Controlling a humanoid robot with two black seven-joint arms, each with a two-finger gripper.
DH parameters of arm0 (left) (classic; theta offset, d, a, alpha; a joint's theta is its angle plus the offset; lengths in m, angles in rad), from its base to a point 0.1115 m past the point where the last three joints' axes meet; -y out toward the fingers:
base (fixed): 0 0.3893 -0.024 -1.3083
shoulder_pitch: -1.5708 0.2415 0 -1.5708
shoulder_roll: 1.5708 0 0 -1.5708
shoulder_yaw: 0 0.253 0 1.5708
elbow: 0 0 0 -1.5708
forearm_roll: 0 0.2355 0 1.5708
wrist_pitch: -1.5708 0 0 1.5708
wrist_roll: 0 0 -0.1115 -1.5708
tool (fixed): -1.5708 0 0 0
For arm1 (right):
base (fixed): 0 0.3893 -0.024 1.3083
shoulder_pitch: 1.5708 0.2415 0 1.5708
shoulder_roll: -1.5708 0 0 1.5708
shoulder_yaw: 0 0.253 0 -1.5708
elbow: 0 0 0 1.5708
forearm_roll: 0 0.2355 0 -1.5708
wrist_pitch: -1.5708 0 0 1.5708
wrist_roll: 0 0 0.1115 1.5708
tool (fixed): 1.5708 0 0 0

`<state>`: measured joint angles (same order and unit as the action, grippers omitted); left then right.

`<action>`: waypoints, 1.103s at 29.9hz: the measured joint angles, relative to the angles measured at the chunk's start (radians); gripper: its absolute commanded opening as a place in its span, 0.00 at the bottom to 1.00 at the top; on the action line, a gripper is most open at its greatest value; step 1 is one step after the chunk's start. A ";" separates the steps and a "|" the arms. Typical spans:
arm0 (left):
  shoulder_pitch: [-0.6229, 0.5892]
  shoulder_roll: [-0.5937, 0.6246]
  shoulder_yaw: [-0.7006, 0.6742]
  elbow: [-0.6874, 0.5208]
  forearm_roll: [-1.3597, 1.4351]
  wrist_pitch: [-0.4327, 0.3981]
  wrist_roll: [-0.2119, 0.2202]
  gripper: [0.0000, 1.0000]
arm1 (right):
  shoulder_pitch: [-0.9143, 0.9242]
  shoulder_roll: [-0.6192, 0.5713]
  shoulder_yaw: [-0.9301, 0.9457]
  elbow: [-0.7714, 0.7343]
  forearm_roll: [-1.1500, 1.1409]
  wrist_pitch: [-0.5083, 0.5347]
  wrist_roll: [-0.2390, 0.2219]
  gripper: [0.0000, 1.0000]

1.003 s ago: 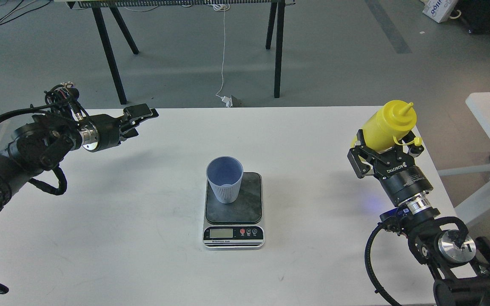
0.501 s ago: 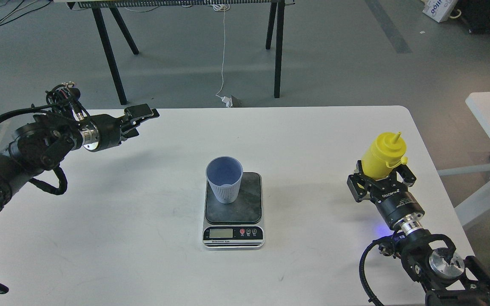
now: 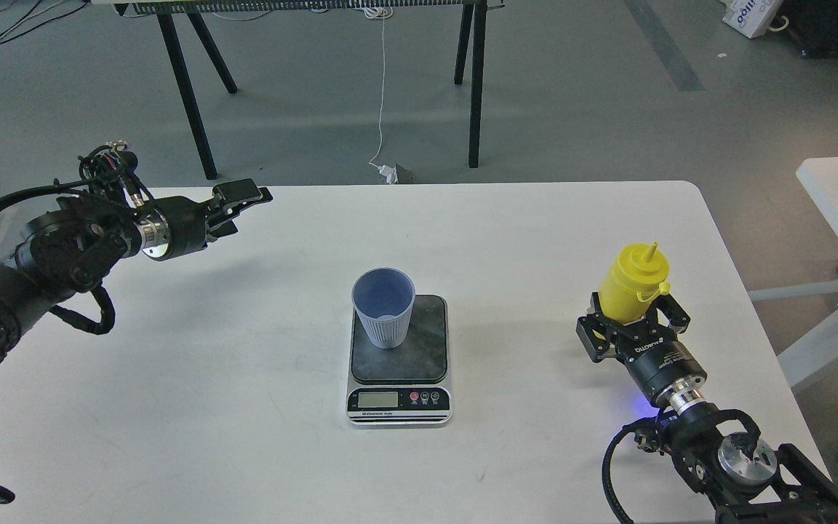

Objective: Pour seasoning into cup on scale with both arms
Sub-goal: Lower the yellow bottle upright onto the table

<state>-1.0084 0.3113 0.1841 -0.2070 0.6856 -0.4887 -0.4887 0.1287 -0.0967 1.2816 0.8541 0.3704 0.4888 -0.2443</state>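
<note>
**Bottle gripped at right, cup on scale**

Our right end effector (image 3: 633, 322) was clamped round the lower body of the yellow bottle (image 3: 631, 285), fingers on either side. The bottle stood near upright at the right side of the white worktop (image 3: 244, 407), nozzle up, small cap hanging at its right. We could not tell whether its base touched the worktop. The cup (image 3: 384, 307) sat upright on the back left part of the scale (image 3: 399, 356) platform, mid-worktop, well apart from the bottle. The scale display and red buttons faced us. Our left end effector (image 3: 238, 200) hovered over the back left of the worktop, holding nothing, well apart from the cup; seen side-on, we could not tell how wide its fingers stood.
</note>
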 measured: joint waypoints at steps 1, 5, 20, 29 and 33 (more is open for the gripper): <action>0.000 0.000 0.000 0.000 0.000 0.000 0.000 1.00 | 0.001 0.000 -0.002 -0.005 -0.001 0.000 0.000 0.53; 0.009 0.000 0.000 0.000 0.000 0.000 0.000 1.00 | 0.004 0.000 -0.014 -0.015 -0.003 0.000 0.002 0.64; 0.015 -0.001 0.000 0.000 -0.002 0.000 0.000 1.00 | 0.008 -0.001 -0.021 -0.017 -0.004 0.000 0.004 0.97; 0.015 -0.004 0.000 0.000 -0.002 0.000 0.000 1.00 | -0.005 -0.008 -0.023 -0.003 -0.004 0.000 0.001 0.99; 0.013 -0.004 0.000 0.000 -0.002 0.000 0.000 1.00 | -0.026 -0.029 -0.023 0.000 -0.005 0.000 0.000 0.99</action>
<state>-0.9955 0.3076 0.1841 -0.2071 0.6840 -0.4887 -0.4887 0.1024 -0.1260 1.2582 0.8544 0.3658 0.4886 -0.2439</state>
